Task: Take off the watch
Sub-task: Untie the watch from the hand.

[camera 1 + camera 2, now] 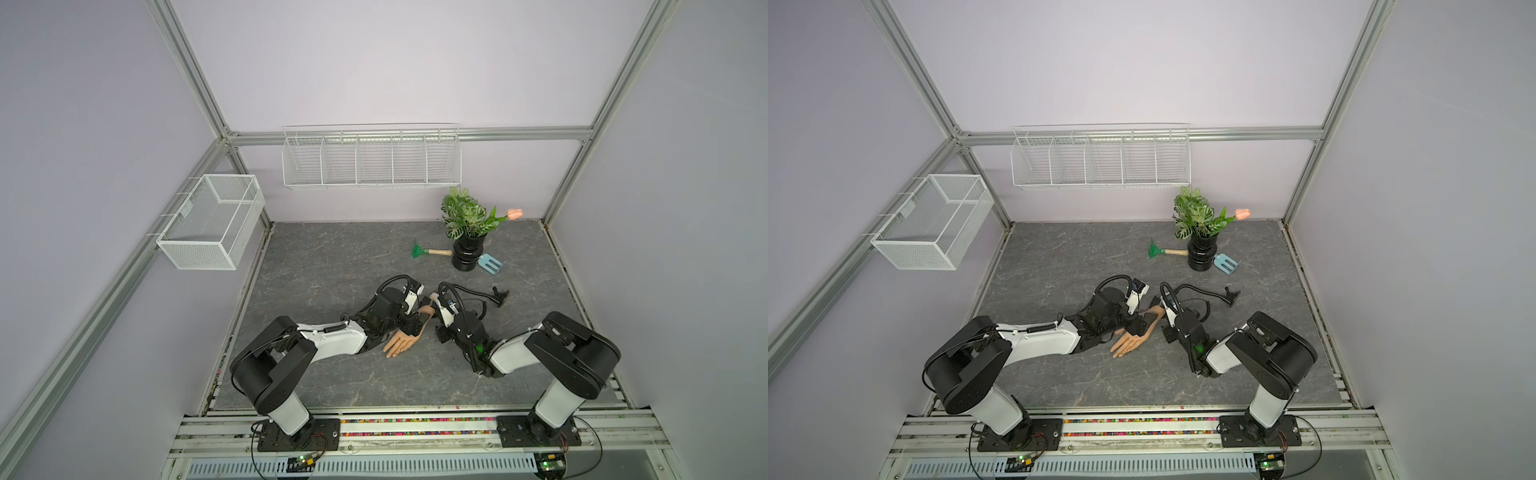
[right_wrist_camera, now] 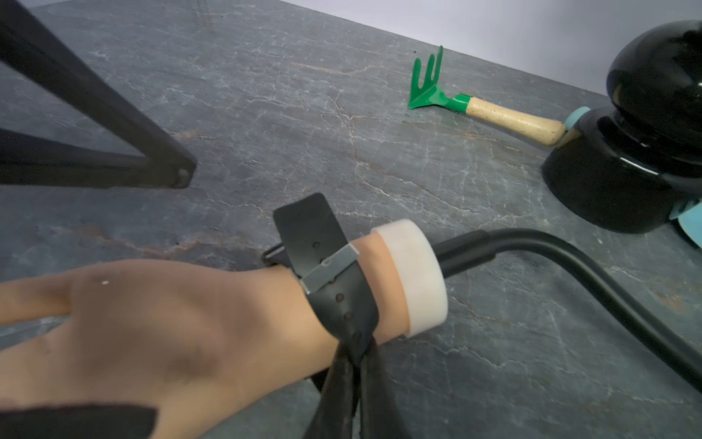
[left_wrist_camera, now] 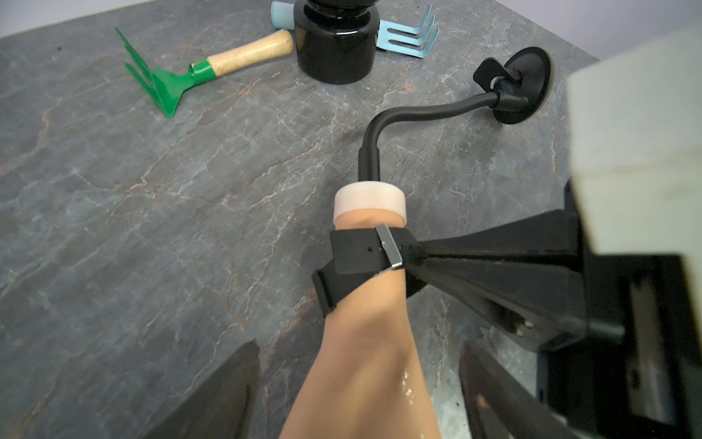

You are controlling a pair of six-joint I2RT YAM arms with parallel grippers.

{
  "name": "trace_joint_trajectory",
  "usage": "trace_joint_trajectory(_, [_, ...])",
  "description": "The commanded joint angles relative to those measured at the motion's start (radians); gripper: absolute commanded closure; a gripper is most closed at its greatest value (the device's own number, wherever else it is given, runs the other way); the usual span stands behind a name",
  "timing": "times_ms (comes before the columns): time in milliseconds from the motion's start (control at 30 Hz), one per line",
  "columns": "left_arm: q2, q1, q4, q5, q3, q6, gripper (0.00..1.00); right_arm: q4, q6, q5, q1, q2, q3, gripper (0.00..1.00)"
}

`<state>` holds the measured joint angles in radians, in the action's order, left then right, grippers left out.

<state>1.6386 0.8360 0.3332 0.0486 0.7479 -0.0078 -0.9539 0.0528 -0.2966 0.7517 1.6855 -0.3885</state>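
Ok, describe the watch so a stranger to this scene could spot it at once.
On the grey marbled table lies a skin-coloured mannequin hand. The watch is the flat black strap with a silver buckle round its wrist; the black gooseneck stalk nearby is a smooth tube.

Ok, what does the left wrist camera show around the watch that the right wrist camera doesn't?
Only the left wrist view: the round base at the end of the black stalk, and the blue rake with its prongs.

Only the right wrist view: the dummy hand as far as where its fingers fork.

Both: the watch buckled round the wrist, the right gripper shut on its strap, the left gripper open astride the hand, the green rake and the black vase.
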Motion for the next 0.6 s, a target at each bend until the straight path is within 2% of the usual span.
trace_joint_trajectory(0, [0.03, -0.002, 0.063, -0.033, 0.041, 0.15, 0.16, -0.001, 0.013, 0.03, -0.015, -0.044, 0.01, 0.93])
trace_joint_trajectory(100, [0.067, -0.002, 0.03, -0.021, 0.093, 0.161, 0.16, 0.01, 0.013, 0.048, -0.019, -0.054, 0.0, 0.93])
trace_joint_trajectory(200, [0.095, -0.002, 0.068, -0.025, 0.102, 0.135, 0.15, 0.019, 0.01, 0.074, -0.019, -0.055, -0.009, 0.93])
trace_joint_trajectory(367, [0.148, -0.001, 0.069, -0.014, 0.121, 0.183, 0.15, 0.033, 0.012, 0.076, -0.02, -0.056, -0.015, 0.93])
trace_joint_trajectory(567, [0.172, -0.001, 0.065, -0.104, 0.131, 0.15, 0.21, 0.083, 0.026, 0.053, -0.02, -0.073, -0.024, 0.93])
